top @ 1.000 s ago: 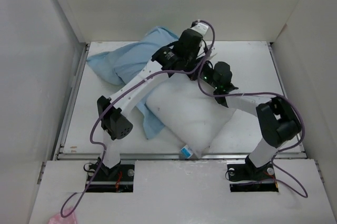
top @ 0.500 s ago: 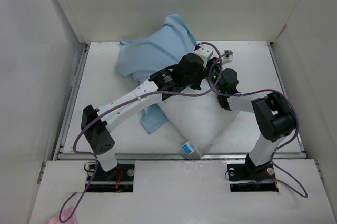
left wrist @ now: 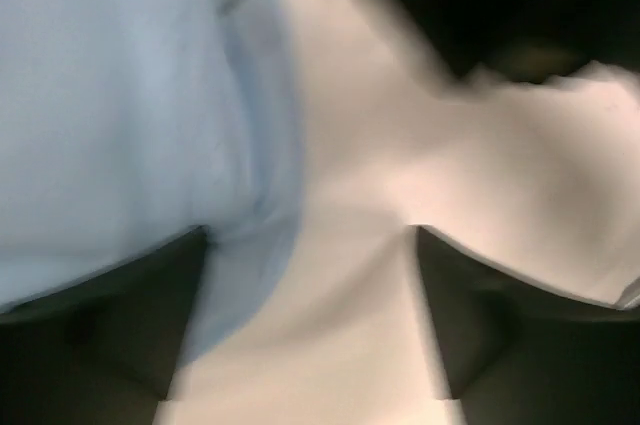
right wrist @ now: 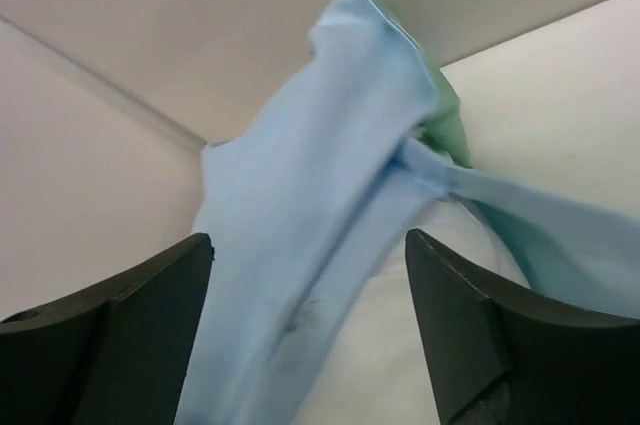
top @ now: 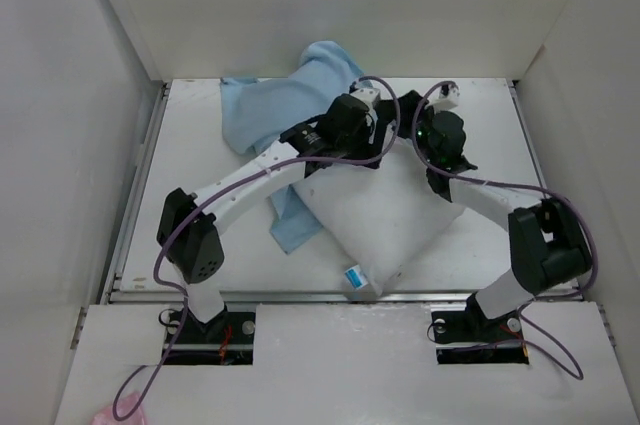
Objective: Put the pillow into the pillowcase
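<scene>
Pillow (top: 385, 230) lies flat in the middle of the table (top: 490, 115), white and plump, with its small blue tag (top: 352, 282) at the near corner. From above, nearly all of it is bare, so I judge the task is only at its beginning: the pillow is not inside anything yet.

The pillowcase (top: 275, 110) is bunched at the far left of the pillow. One part rises against the back wall (top: 450, 5), and one strip lies along the pillow's left edge, under my left arm. In the right wrist view a band of the blue cloth crosses the pillow's far end, but I see no open mouth.

My left gripper (left wrist: 310, 235) has its fingers apart with white and blue fabric between them. The picture is blurred, and I cannot tell if it pinches anything. My right gripper (right wrist: 308, 237) also has its fingers apart, with blue cloth running between. Whether it holds the cloth I cannot tell.

What is left is to find the opening, spread it, and draw it over the whole pillow. My two wrists are crowded together at the far end, and the purple cables (top: 500, 185) hang near, which could hinder.
</scene>
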Action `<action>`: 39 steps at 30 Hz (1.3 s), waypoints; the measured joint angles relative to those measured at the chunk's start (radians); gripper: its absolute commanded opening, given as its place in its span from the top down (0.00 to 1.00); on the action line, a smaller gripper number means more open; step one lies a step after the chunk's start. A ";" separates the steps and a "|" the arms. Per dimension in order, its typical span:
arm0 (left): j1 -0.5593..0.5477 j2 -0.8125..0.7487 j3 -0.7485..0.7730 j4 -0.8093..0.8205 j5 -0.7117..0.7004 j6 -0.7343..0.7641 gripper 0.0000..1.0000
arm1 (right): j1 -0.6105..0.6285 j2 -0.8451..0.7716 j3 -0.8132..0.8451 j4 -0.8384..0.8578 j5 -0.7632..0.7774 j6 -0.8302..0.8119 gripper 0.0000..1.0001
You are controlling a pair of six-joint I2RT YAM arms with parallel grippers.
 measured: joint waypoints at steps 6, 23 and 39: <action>0.073 -0.008 -0.018 -0.021 0.005 -0.059 0.00 | -0.018 -0.117 0.175 -0.423 0.122 -0.174 0.10; 0.262 -0.582 -0.715 -0.080 -0.196 -0.405 0.00 | 0.468 -0.296 0.185 -0.910 0.105 -0.727 0.00; 0.284 -0.315 -0.899 0.141 -0.111 -0.422 0.00 | 0.478 -0.015 0.267 -0.906 0.338 -0.716 1.00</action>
